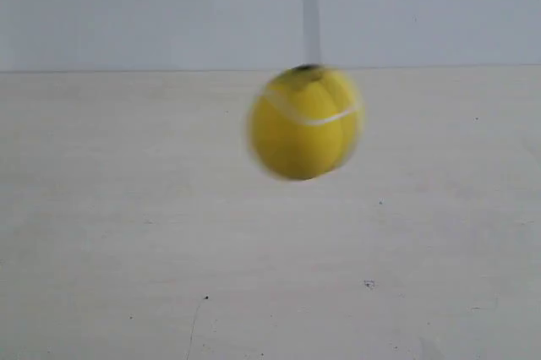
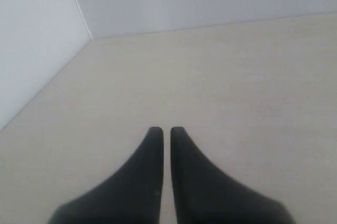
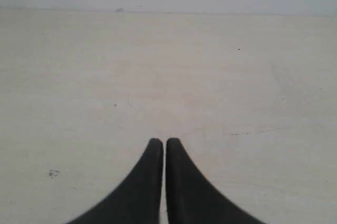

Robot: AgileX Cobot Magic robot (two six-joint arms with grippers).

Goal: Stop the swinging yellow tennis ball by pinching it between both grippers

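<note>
Exterior view shows the yellow tennis ball hanging in the air above the pale tabletop, just off the frame's centre toward 1 o'clock, with a grey wall behind it. Its outline is smeared sideways, so I judge it to be swinging. No arm appears in this view.

The left tool has its jaws drawn almost together, only a thin slit between the tips, and grips nothing. The right tool stands the same way, nearly closed and empty. Each wrist view shows only bare tabletop and wall beyond the tips, with the ball nowhere in sight.

By that evidence the task has hardly begun. Neither tool is near the ball, and both have yet to be brought to opposite sides of it and pressed in.

As a sphere, the ball has no long axis. Its string leaves it at 12 o'clock and runs nearly straight up. The white seam curves across its upper half from about 10 o'clock to 2 o'clock.
</note>
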